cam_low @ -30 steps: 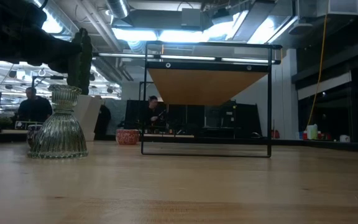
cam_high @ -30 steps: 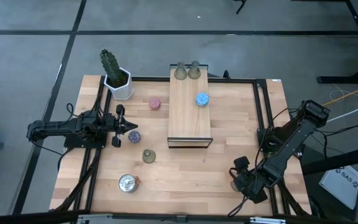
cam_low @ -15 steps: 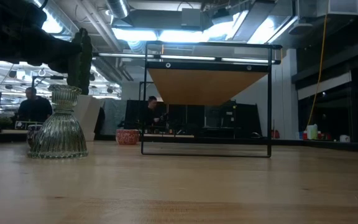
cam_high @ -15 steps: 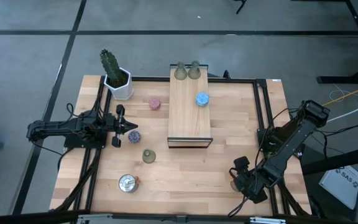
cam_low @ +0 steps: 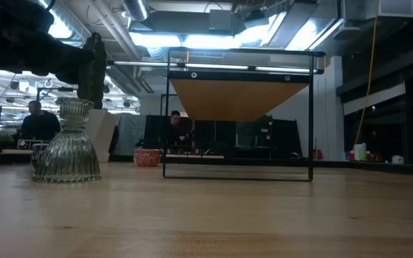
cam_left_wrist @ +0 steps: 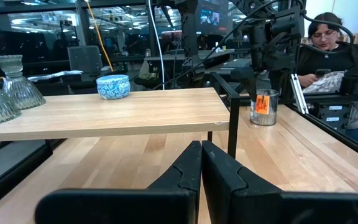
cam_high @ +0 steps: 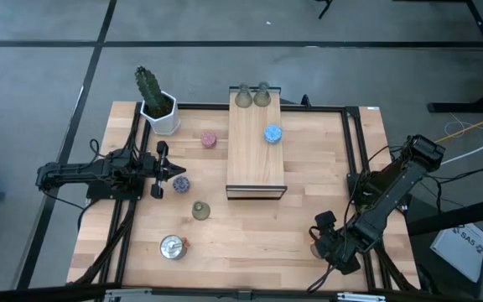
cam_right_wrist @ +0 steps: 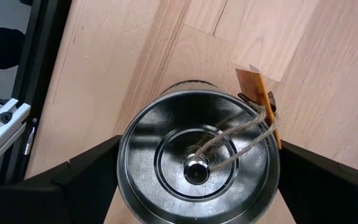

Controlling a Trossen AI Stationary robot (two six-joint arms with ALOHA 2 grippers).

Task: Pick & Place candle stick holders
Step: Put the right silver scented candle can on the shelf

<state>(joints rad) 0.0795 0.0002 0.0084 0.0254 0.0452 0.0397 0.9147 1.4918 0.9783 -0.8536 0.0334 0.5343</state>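
While both arms are held up at the table's sides, we see the left gripper (cam_high: 159,169) at the left edge with its fingers (cam_left_wrist: 188,171) pressed together on nothing, just beside the purple holder (cam_high: 179,184). The right gripper (cam_high: 319,245) is at the near right corner, fingers (cam_right_wrist: 82,177) spread on either side of a silver holder (cam_right_wrist: 197,152) – whether they touch its rim we cannot tell. A twine-tied orange tag (cam_right_wrist: 258,99) hangs at that holder's side.

Other holders:
- second silver holder (cam_high: 172,247) near the front left of the table (cam_high: 250,226)
- olive-green holder (cam_high: 200,210) just ahead of it, standing upright
- pink holder (cam_high: 209,138) left of the wooden board (cam_high: 256,155)
- blue holder (cam_high: 272,133) on the board
- two more green holders (cam_high: 251,95) side by side at the board's far end

Cactus in a white pot (cam_high: 158,105) stands at the far left corner. In the left wrist view a person (cam_left_wrist: 325,43) sits beyond the table – looking down.
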